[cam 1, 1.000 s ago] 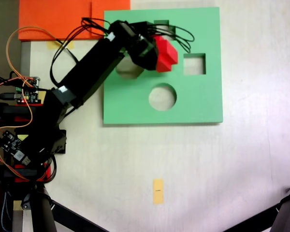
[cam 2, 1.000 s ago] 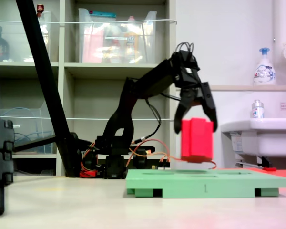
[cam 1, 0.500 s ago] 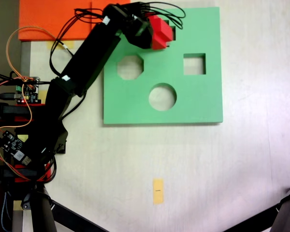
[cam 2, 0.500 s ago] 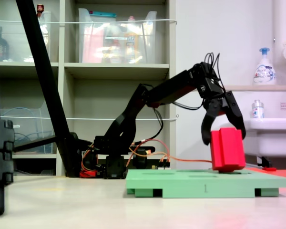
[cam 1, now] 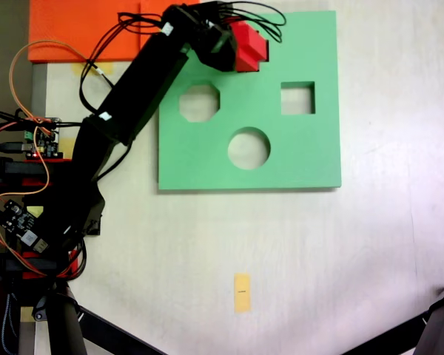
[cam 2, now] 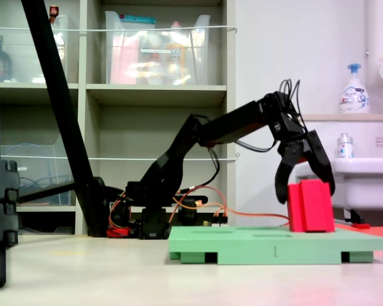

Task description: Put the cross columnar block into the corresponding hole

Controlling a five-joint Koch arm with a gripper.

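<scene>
Koch arm at the insertion stage. The gripper (cam 2: 304,189) is closed around the upper part of the cross columnar block (cam 2: 311,205), its two dark jaws straddling the red foam from either side; the block hangs directly beneath the jaws, slightly tilted, with its lower end at the top face of the green foam board (cam 2: 277,243). From above, the block (cam 1: 249,46) sits at the far edge of the board (cam 1: 296,155), just ahead of the gripper (cam 1: 233,46), and covers the corresponding hole, whose outline cannot be made out; whether the lobes are aligned with it cannot be told. The octagonal cutout (cam 1: 199,103), round cutout (cam 1: 249,148) and square cutout (cam 1: 297,97) lie back toward the arm's base and to the gripper's side, all open. The block is judged light, soft and compressible, with a matt surface unlikely to slip; a grip across two opposite lobes near the top, as here, leaves the lower length free to enter, though hard squeezing could deform the cross section. The arm is stretched far forward, upper links nearly level, wrist bent steeply downward.
</scene>
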